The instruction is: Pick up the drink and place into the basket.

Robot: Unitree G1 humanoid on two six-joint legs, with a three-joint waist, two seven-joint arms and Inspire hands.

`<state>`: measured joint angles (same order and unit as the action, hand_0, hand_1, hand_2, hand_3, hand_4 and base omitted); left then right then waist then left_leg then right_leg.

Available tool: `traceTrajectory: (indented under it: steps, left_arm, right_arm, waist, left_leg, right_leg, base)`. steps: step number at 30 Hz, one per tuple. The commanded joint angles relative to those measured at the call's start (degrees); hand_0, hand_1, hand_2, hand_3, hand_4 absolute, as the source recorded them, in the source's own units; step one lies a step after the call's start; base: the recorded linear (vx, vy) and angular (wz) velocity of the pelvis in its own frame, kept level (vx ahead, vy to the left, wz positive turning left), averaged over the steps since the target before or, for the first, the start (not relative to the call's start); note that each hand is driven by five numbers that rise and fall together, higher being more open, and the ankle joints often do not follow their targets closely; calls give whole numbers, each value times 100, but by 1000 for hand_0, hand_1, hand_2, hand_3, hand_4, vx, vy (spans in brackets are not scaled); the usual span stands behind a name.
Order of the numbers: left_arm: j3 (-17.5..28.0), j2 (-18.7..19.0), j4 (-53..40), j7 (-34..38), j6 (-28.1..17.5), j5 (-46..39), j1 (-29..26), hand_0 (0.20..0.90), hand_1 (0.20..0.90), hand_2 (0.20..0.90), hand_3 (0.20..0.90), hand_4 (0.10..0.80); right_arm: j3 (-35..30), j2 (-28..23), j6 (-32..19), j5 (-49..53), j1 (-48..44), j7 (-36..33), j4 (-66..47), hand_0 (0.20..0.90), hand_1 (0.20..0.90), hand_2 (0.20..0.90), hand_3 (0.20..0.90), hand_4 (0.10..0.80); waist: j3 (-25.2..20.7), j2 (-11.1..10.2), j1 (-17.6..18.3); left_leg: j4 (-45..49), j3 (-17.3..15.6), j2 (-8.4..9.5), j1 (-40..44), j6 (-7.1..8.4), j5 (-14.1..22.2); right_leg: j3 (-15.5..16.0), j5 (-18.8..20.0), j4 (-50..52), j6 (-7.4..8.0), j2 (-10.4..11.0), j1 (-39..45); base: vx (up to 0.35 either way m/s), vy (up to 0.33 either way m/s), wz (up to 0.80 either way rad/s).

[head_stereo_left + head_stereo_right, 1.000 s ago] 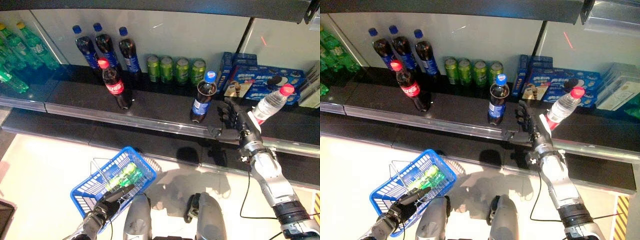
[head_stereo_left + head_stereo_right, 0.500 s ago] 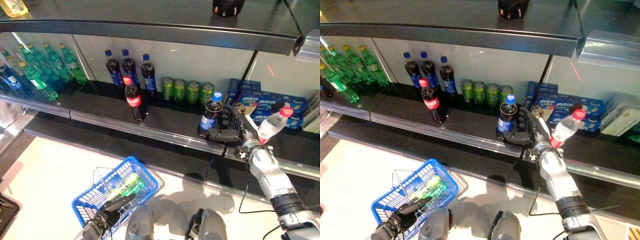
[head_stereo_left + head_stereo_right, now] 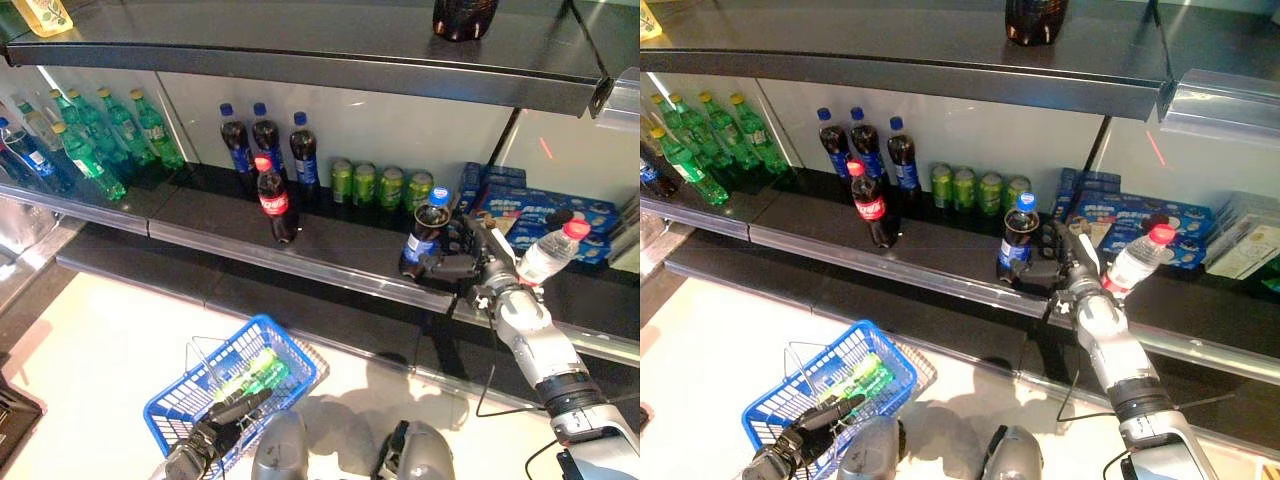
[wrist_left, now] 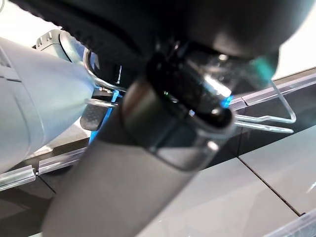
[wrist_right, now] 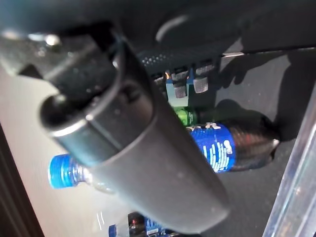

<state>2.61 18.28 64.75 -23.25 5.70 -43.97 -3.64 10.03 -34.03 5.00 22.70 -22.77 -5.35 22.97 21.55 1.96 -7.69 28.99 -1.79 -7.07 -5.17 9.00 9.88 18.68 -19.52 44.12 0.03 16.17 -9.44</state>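
Right hand (image 3: 455, 262) now up against the blue-capped cola bottle (image 3: 421, 235) on the shelf (image 3: 330, 262).
A second ago it hung short; fingers now are open beside the bottle, not yet clamped. My left hand (image 3: 215, 438) grips the basket (image 3: 190, 385).

You're looking at a silver-grey metal right arm (image 3: 528, 330), rounded and segmented, wearing a black band near the elbow end. It's ending in a dark, blocky right hand (image 3: 455, 252). The dark left hand (image 3: 215, 432) is matching it, its thumb showing up close as a smooth grey cylinder with a glossy collar.
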Motion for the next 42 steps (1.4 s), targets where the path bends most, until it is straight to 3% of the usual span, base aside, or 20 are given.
traceTrajectory:
  steps: [1, 42]
  left_arm:
    - [-1195, 81, -183, -721, 122, 791, 1006, 300, 300, 300, 200, 100]
    - [-1832, 228, -303, -680, 79, 275, 400, 300, 300, 300, 200, 100]
  right_arm:
    - [-167, 23, -326, 186, -1049, -226, 273, 900, 900, 900, 900, 800]
    - [456, 168, -294, 721, -2696, -96, 1356, 900, 900, 900, 900, 800]
  waist:
    - [-574, -74, -196]
    - [-175, -1, -400]
  left_leg:
    - [206, -311, 197, -608, -532, -1069]
    - [556, -292, 353, -1091, -635, -688]
  right_leg:
    - [-174, 1300, -730, 299, -94, 22]
    - [-112, 1163, -310, 241, -17, -597]
  base:
    - [0, 0, 0]
    - [-27, 0, 3]
